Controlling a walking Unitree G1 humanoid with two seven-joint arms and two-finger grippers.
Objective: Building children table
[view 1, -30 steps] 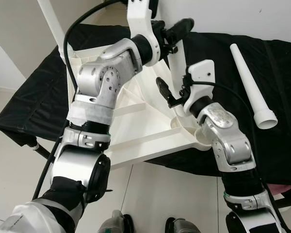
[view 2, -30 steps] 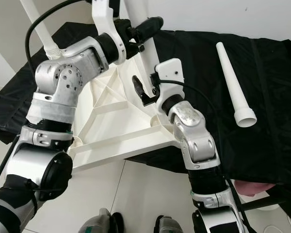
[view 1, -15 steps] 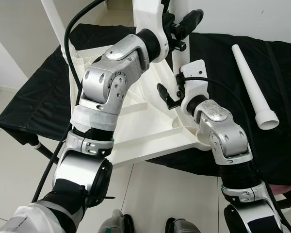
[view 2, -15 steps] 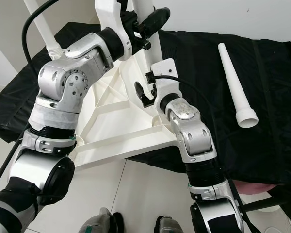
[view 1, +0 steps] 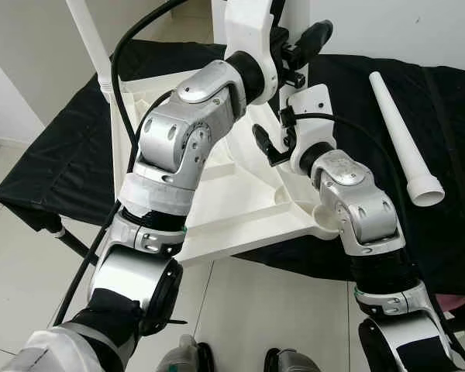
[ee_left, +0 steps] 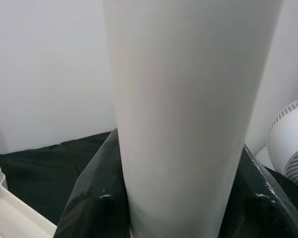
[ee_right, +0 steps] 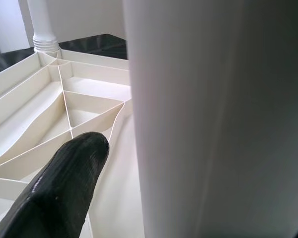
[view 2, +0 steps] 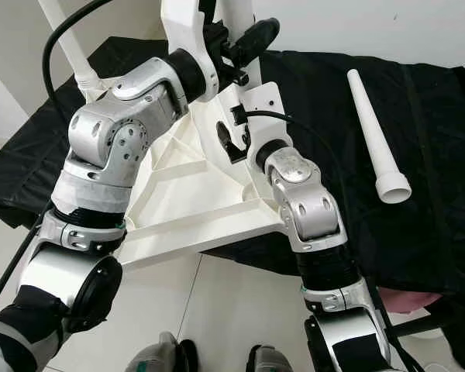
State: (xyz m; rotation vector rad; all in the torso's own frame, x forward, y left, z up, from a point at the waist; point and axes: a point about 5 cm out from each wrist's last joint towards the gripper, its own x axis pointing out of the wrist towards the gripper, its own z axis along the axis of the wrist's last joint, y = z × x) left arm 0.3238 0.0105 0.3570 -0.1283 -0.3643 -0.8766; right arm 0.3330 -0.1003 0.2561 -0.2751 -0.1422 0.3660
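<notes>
The white table top (view 1: 240, 209) lies upside down on a black cloth, ribs facing up. One white leg (view 1: 85, 31) stands in its far left corner. A second white leg (view 1: 296, 12) stands upright on the table top's right side. My left gripper (view 1: 301, 43) is shut on this leg high up, and both black fingers (ee_left: 94, 203) press its sides. Lower on the same leg, my right gripper (view 1: 273, 139) is open. One of its fingers (ee_right: 64, 188) sits just off the leg; the other is hidden behind it. A third leg (view 1: 403, 132) lies loose on the cloth at the right.
The black cloth (view 1: 62, 155) covers the low surface and hangs over its near edge. Pale floor tiles (view 1: 256, 310) lie between that edge and my feet. A white fan (ee_left: 290, 144) stands beyond the surface.
My left gripper has moved up and a little to the right with the leg in it. My right gripper has barely moved.
</notes>
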